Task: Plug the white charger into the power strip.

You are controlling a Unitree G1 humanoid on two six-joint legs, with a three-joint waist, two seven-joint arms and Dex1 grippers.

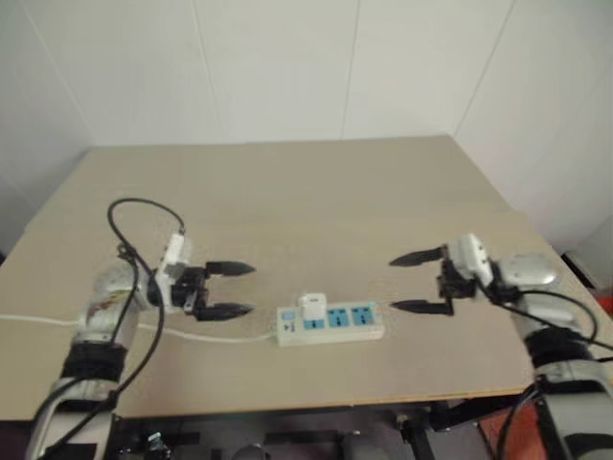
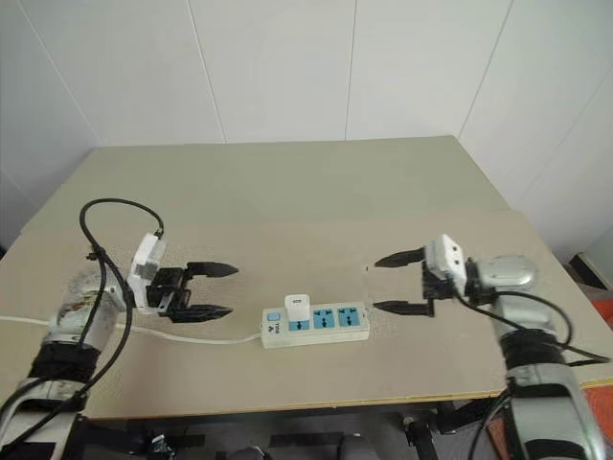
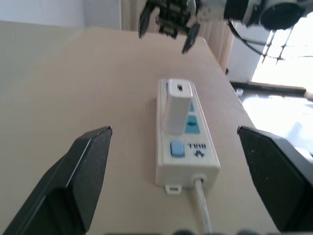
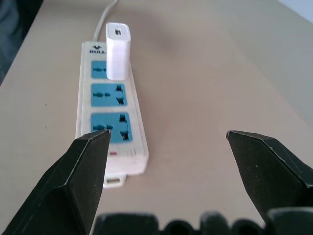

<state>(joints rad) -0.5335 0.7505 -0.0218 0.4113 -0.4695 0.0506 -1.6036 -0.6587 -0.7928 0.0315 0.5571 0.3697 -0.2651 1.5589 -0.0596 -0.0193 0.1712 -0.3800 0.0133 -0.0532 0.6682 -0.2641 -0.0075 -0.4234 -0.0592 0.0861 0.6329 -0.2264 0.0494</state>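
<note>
A: Where is the white charger?

B: Low in the frame, a little right of centre in the left eye view. It stands upright in the socket at the switch end of the power strip, which lies flat on the tan table. The two other blue sockets are uncovered.

A: And the grippers?

B: The left gripper hangs at the lower left with its fingers spread wide, holding nothing. The right gripper is at the lower right, fingers likewise apart and empty. Both point inward at the strip, clear of it.

A: Anything in the way?

B: Nothing lies between either gripper and the strip. The strip's thin white cord runs off leftward under the left gripper.
</note>
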